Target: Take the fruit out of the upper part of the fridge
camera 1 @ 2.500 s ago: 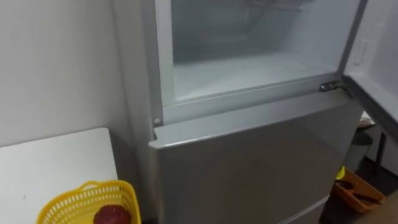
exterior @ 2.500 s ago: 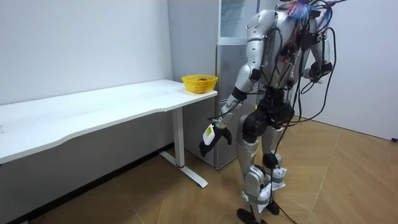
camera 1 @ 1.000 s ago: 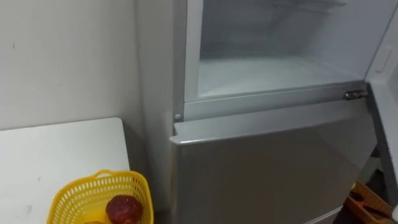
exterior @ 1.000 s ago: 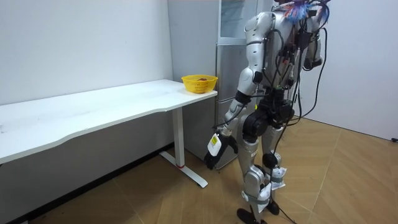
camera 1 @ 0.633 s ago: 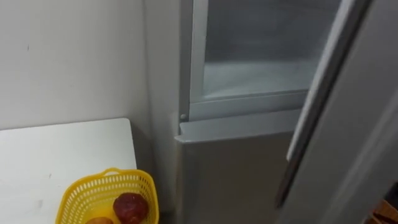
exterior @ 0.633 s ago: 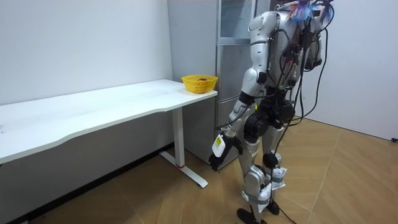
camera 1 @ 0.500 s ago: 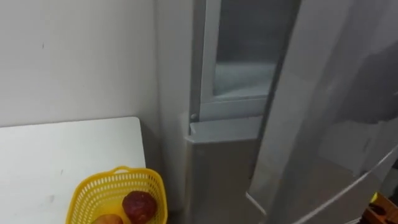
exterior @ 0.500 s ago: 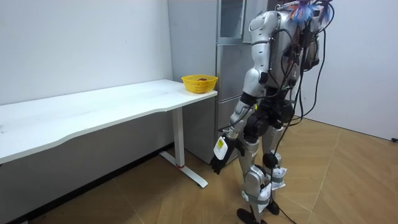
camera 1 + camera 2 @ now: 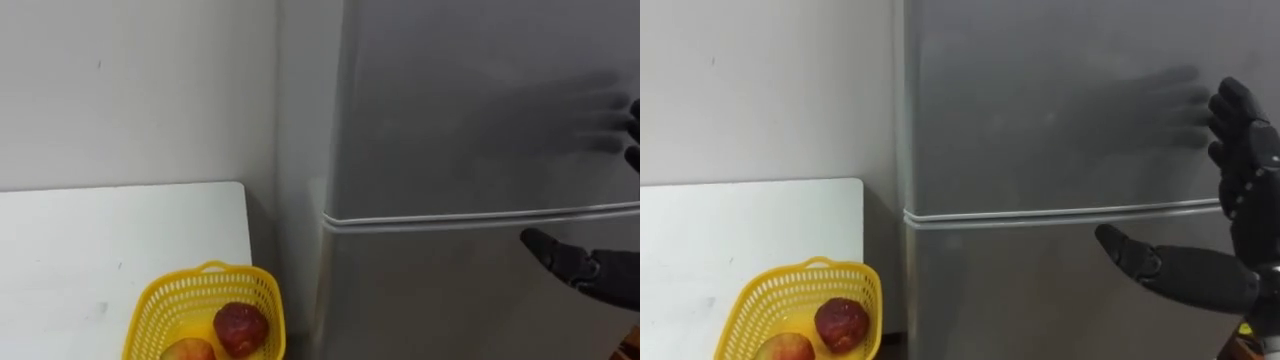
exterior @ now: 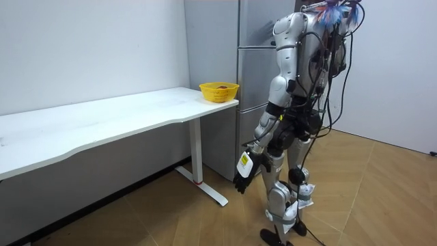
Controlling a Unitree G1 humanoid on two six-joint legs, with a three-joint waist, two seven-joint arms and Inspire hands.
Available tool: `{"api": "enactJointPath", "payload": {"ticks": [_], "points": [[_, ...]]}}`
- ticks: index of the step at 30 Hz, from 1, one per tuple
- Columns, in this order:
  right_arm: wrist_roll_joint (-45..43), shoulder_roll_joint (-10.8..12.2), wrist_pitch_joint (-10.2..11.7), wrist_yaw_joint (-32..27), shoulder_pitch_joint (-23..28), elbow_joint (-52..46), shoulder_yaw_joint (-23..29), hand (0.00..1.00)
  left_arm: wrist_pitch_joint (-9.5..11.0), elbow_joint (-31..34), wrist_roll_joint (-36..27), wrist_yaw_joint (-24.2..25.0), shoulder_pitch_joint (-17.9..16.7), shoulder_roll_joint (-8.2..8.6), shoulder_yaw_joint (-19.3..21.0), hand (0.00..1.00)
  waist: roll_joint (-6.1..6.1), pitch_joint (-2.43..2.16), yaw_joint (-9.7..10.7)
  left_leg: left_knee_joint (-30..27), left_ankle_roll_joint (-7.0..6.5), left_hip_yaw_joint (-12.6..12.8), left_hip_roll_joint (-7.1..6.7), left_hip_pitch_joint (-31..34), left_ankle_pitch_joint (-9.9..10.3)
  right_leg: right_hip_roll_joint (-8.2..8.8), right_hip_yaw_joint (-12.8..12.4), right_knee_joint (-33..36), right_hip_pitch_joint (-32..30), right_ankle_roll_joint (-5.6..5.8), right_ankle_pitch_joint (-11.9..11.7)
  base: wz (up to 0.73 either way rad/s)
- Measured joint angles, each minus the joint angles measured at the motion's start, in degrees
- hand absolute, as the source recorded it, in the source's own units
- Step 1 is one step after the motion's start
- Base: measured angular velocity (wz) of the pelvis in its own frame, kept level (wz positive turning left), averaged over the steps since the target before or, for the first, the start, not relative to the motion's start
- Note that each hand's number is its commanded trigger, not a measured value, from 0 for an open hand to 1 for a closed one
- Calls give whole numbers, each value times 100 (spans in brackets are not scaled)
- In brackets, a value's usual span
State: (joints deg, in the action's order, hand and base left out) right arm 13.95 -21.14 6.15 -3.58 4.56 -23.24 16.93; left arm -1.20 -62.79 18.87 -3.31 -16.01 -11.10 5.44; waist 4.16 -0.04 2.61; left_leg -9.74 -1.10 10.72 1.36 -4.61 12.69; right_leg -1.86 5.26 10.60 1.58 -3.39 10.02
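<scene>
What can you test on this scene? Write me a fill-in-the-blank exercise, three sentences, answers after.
The upper fridge door is ___.
The fruit lies in a ___ basket on the white table.
The robot hand held up before that door, fingers straight, is the robot's ___ one.
Missing words: shut; yellow; right.

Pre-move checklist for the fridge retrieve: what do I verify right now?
1. Is the grey upper fridge door shut above the lower door: ok.
2. Is the right robot hand open and holding nothing, in front of that door: ok.
3. Is that hand off the door surface: cannot tell.
4. Is the round red fruit in the yellow plastic mesh basket on the white table: ok.
5. Is the left robot hand, down by the leg, empty: ok.
</scene>
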Motion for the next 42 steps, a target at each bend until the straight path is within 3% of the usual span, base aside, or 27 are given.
{"api": "enactJointPath", "payload": {"ticks": [18, 30, 42], "points": [[-37, 1, -8, 1, 1, 83, 90, 0, -8, -20, 1, 13, -3, 35, 17, 0, -32, 12, 46, -11, -1, -15, -8, -3, 0, 29, 80, -34, 45, 4, 1, 1], [3, 9, -137, -136, 135, 82, 496, 0, -52, 85, 156, 26, 24, 37, 141, 0, -134, -53, 250, -16, -1, 26, -4, -6, 1, 28, 79, -80, 38, 13, -20, -1], [17, 28, -136, -525, 354, 81, 528, 0, -24, 62, 151, 14, 70, 31, 113, 0, -76, -32, 348, -15, -2, 35, -2, -43, 2, 25, 63, -97, 34, 12, -18, 0]]}}
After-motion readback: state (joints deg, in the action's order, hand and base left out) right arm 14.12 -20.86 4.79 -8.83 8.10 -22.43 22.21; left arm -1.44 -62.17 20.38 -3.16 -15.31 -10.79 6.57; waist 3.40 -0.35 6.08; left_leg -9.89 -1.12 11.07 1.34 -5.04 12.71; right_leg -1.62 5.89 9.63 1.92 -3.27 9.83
